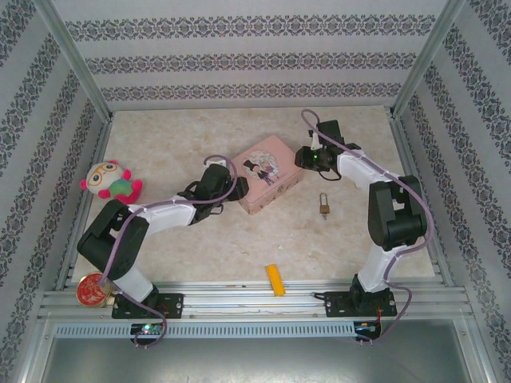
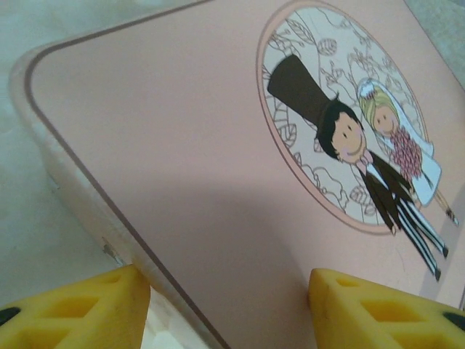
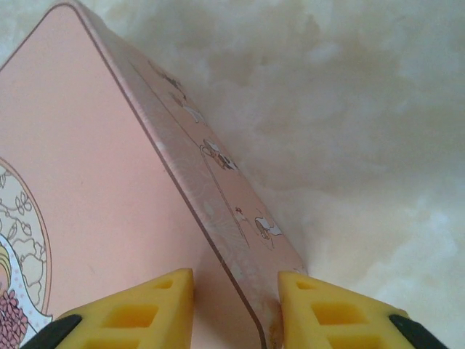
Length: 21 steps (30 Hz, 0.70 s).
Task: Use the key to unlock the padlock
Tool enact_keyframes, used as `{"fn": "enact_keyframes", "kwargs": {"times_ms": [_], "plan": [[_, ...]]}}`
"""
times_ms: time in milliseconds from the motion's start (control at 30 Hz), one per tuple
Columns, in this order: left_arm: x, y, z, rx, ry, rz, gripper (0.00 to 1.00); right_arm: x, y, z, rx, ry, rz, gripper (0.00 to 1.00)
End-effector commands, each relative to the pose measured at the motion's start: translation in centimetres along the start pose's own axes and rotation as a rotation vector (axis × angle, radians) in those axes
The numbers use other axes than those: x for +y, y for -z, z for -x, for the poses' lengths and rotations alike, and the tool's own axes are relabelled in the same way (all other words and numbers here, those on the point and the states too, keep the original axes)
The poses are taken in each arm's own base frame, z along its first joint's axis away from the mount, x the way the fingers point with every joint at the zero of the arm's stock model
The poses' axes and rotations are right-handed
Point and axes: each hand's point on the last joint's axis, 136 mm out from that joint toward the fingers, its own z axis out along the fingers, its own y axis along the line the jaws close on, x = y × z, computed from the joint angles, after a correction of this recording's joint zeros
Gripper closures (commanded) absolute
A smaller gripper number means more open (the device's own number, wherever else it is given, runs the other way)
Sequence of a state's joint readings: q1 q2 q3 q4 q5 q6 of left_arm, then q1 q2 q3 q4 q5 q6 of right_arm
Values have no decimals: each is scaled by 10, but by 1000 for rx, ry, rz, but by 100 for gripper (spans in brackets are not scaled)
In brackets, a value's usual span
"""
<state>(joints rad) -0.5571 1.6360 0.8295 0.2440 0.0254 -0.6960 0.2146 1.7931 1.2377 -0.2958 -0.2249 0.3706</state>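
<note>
The right gripper (image 3: 236,280) is held at the right corner of the flat pink rectangular picture tin (image 1: 267,171), its yellow fingers set apart on either side of the tin's edge. Whether they are pressed onto it cannot be told. The left gripper (image 2: 229,280) is seen at the tin's left corner with its fingers partly open on either side of the tin's edge.

The small brass-gold metal padlock (image 1: 324,205) is found lying flat on the pale marbled table (image 1: 239,239), near the tin, to its right and towards the arm bases, well apart from both grippers. Its long axis is laid roughly near-to-far, the thin shackle turned away from the bases and the body towards them.

From the right gripper the padlock is placed back towards that arm's own base, so the right arm is judged the nearer. The left arm would have to be carried across the tin.

A short yellow bar (image 1: 275,279) is seen further from the tin, by the near rail. A pink and green plush toy (image 1: 110,181) is set well to the tin's left.
</note>
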Motion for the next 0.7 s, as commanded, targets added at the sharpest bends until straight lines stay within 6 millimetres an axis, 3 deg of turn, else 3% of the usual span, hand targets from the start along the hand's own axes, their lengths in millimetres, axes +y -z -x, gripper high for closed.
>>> {"fn": "enact_keyframes", "kwargs": {"times_ms": [0, 400, 667], "plan": [[-26, -7, 24, -49, 10, -120, 42, 24, 7, -41, 74, 8, 14, 68], [-28, -17, 49, -59, -17, -156, 41, 45, 25, -95, 83, -45, -8, 68], [-22, -18, 56, -62, -12, -148, 40, 56, 31, -113, 80, -63, 0, 67]]}}
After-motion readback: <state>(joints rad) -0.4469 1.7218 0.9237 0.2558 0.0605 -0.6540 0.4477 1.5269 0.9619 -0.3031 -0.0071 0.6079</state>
